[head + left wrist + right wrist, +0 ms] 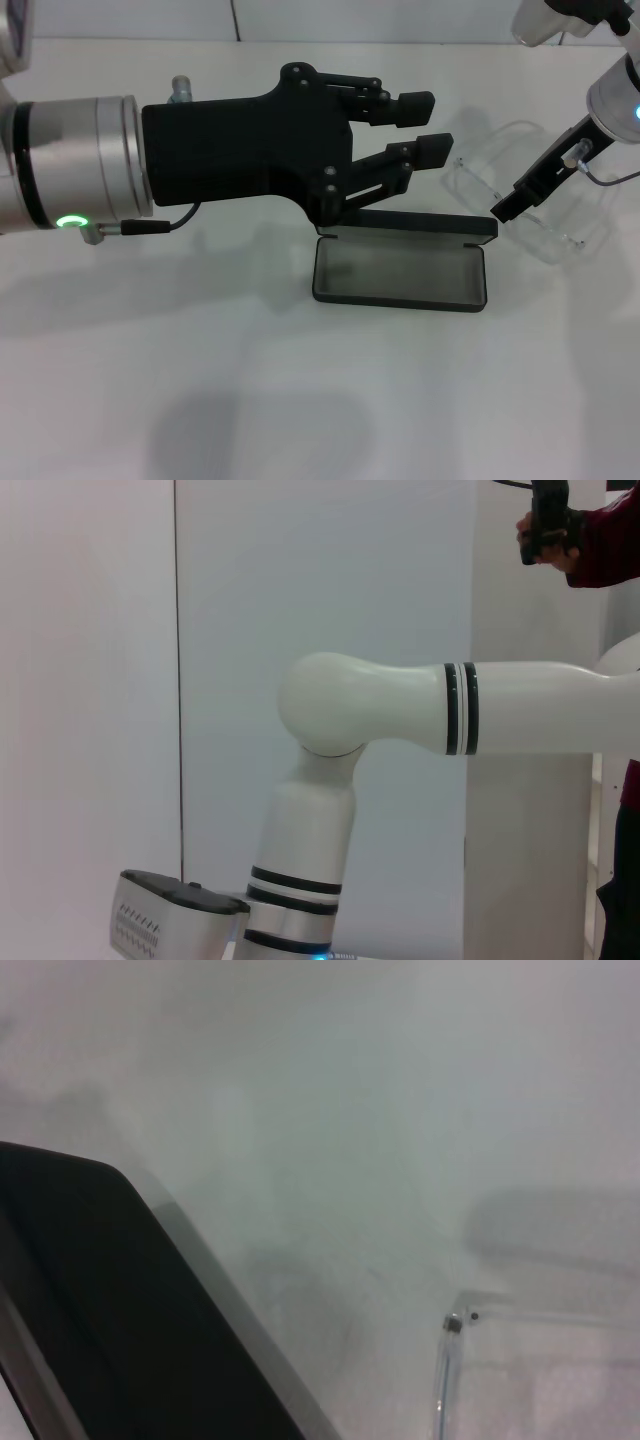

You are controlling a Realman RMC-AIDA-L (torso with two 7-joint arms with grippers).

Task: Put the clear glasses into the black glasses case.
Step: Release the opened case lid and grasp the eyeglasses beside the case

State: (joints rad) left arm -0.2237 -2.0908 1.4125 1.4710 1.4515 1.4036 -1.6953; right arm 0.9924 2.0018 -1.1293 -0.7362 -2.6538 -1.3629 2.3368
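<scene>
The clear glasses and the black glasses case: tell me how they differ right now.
The clear glasses are see-through, so the white table shows through them; the black glasses case is opaque matte black with grey lining. The case lies open and empty at the middle; the glasses sit to its right, outside it. The right gripper reaches down at the glasses; nothing touches the case. Both rest on the table.

My left gripper, upper middle of the head view, looks like matt black plastic, on a wrist of brushed silvery metal. The black glasses case at centre is matt black, its lining a dull grey. The clear glasses, upper right, are glossy transparent plastic. The table is smooth, matt white
</scene>
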